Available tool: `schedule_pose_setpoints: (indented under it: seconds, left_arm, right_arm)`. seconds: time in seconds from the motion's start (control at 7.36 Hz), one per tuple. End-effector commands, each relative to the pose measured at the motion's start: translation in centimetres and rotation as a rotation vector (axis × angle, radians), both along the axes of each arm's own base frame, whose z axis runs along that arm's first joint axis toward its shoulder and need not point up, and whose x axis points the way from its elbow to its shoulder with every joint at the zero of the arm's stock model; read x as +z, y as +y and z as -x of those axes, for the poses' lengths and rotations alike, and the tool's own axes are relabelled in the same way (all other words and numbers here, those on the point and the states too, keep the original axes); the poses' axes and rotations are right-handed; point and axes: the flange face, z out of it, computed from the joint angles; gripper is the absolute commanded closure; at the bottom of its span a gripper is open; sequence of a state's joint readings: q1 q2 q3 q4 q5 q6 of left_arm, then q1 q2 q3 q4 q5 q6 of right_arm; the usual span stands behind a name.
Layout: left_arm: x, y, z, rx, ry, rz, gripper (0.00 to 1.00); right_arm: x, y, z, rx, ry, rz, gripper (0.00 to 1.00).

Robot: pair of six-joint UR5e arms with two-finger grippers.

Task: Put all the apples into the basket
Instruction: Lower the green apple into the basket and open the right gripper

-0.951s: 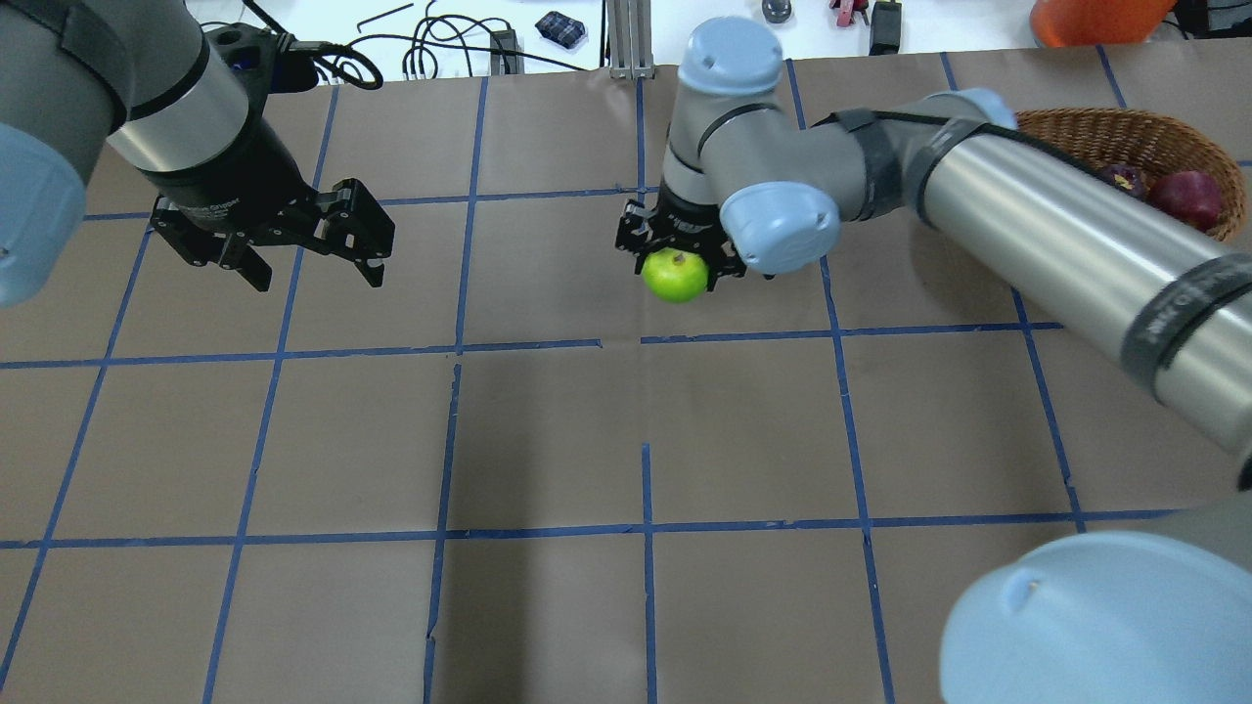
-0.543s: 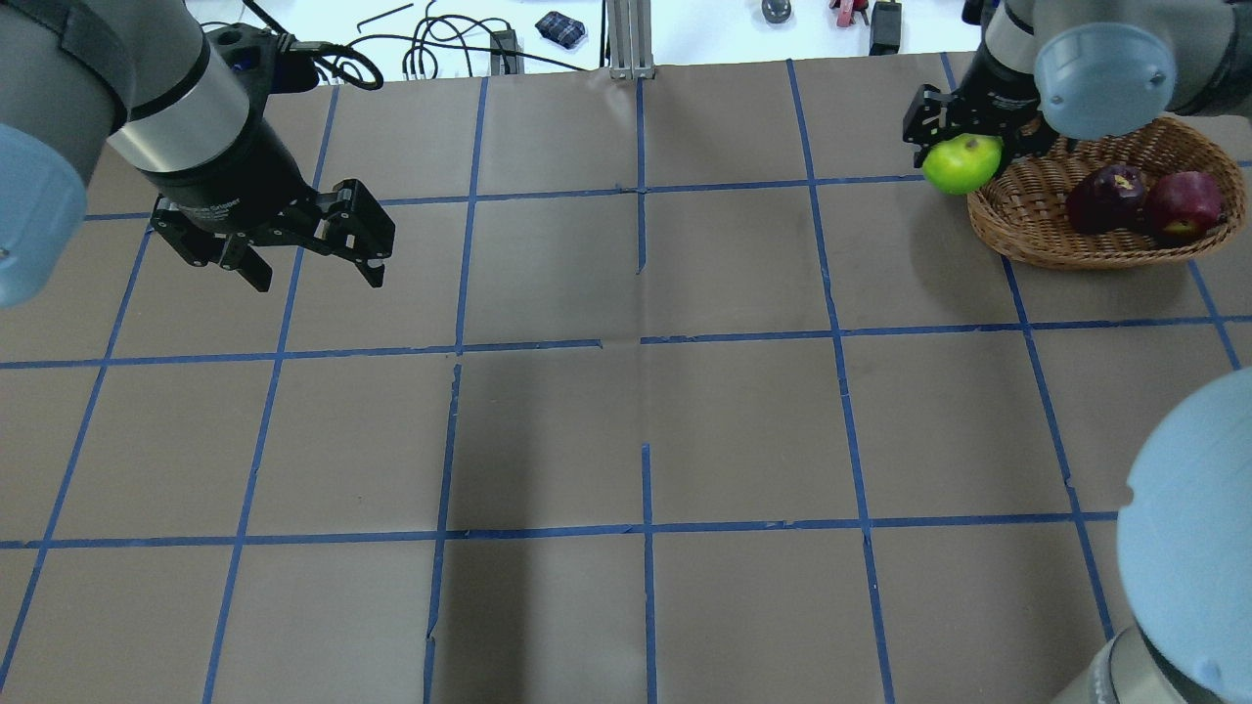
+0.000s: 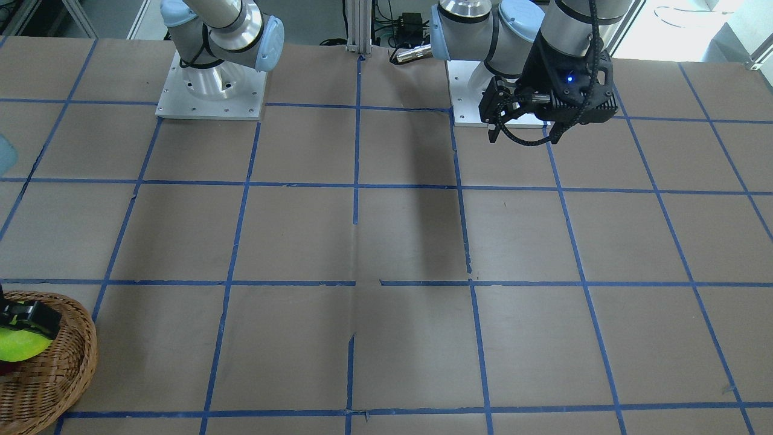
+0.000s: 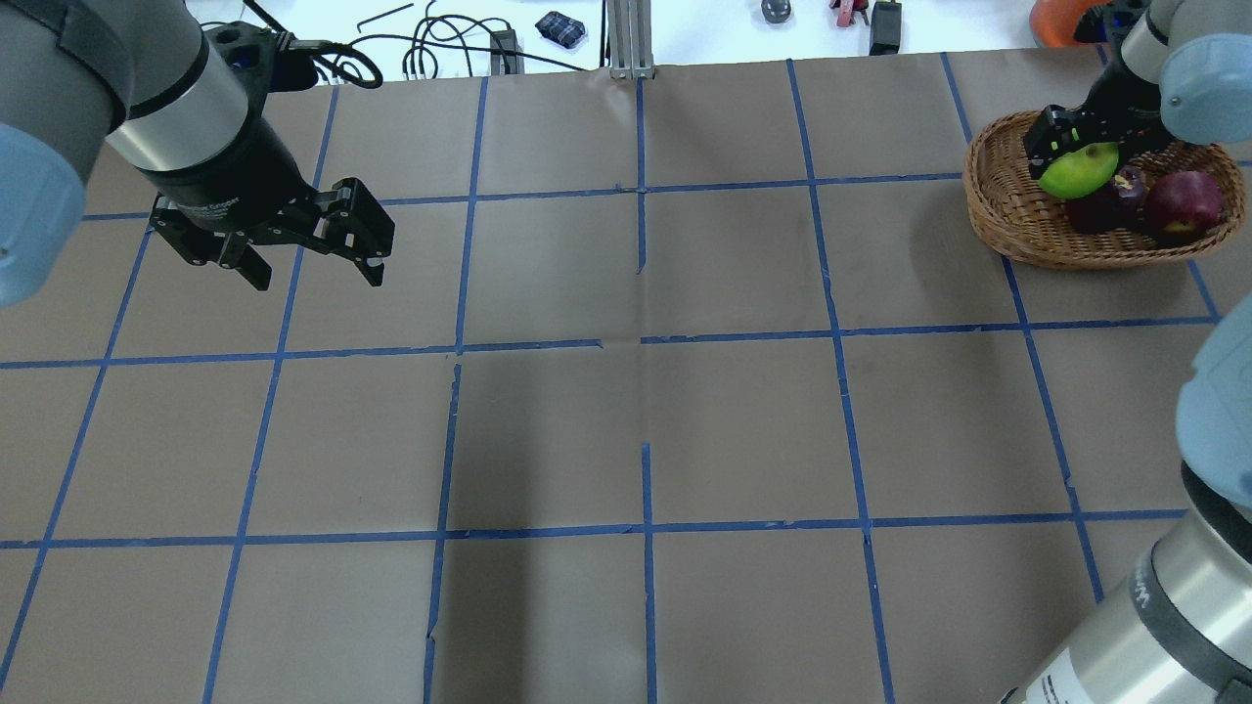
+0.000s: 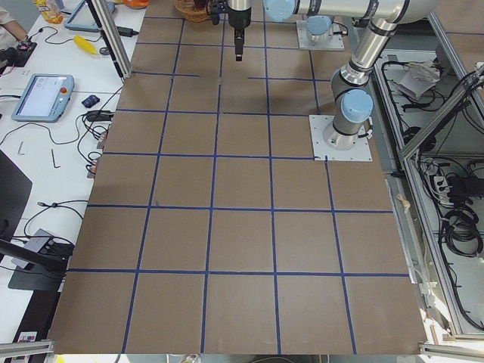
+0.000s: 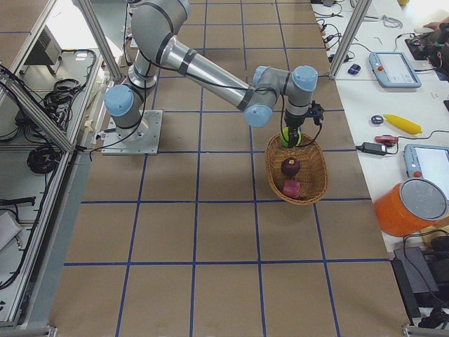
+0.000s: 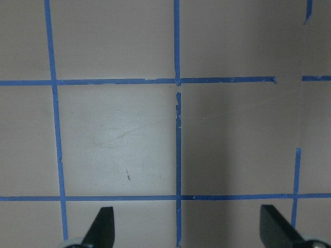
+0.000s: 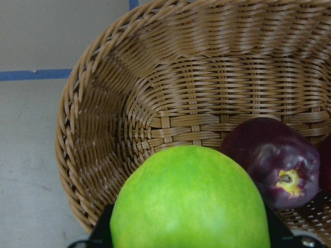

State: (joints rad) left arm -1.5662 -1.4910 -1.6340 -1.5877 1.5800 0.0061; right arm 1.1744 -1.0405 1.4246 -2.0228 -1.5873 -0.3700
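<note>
In the overhead view, the basket [image 4: 1007, 230] stands on the tabletop [image 4: 646, 430] at about 2 o'clock, close to the far right corner. The right tool [image 4: 1076, 161] hangs over the inside of the basket and is clamped on the green apple [image 8: 189, 199]. The wrist view shows a black finger on each side of the fruit. The green apple is inside the rim, on the 10 o'clock side of the basket. It does not touch the woven bottom.

The dark maroon apple [image 4: 1105, 207] lies in the middle of the basket, just beside the green one at its 4 o'clock, with the stem end turned up. The red apple [image 4: 1185, 202] lies at the 3 o'clock side, touching the maroon one.

The left tool [image 4: 319, 279] hangs over the tabletop at about 10 o'clock, well apart from the basket. Its fingers [image 7: 103, 225] are spread wide with nothing between them, only brown paper with blue tape lines below.
</note>
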Motion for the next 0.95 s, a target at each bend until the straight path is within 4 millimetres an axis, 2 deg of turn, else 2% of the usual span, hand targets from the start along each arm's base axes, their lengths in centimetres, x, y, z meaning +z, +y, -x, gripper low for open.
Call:
schedule_pose_setpoints:
  seconds: [0.0,0.27,0.41,0.54,0.68,0.82]
  left_arm:
    - [0.0,0.0,0.0,0.000,0.000,0.000,0.00]
    - [0.0,0.0,0.0,0.000,-0.002,0.000,0.00]
    - [0.0,0.0,0.0,0.000,-0.002,-0.001,0.00]
    - [0.0,0.0,0.0,0.000,-0.002,0.000,0.00]
    - [0.0,0.0,0.0,0.001,0.000,0.000,0.00]
    - [0.1,0.0,0.0,0.000,0.000,0.002,0.00]
  right_arm:
    - [-2.5,0.1,0.8,-0.008,-0.036,-0.032,1.00]
    - [-3.1,-0.4,0.3,-0.022,-0.101,-0.009,1.00]
    - [-4.1,-0.5,0.4,-0.023,-0.105,-0.024,1.00]
    - [-4.6,-0.6,0.5,-0.014,-0.102,-0.025,0.45]
    - [-4.5,-0.7,0.5,-0.023,-0.101,-0.023,0.11]
    - [-4.5,-0.7,0.5,-0.023,-0.099,-0.025,0.00]
